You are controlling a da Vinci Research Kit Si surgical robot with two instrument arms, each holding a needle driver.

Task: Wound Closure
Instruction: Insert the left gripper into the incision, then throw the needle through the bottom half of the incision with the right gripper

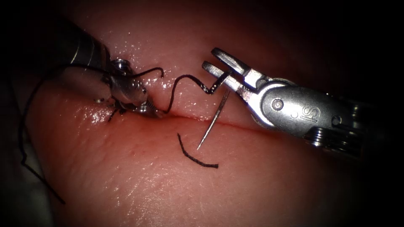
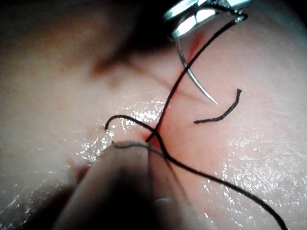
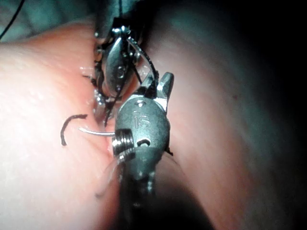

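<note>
The right arm's steel tool grips the thin curved silver needle near its thread end, jaws closed narrowly on it. The needle hangs free above the pale pink pork tissue, its point just past the cut and not in the tissue. The black suture thread runs from the needle's end in a wavy line down to the cut beside the left arm's steel tool, whose tip rests at the cut; how its jaws stand I cannot tell.

A short loose black thread piece lies below the cut.

The left wrist view shows the needle curving down from the right tool, and the thread.
</note>
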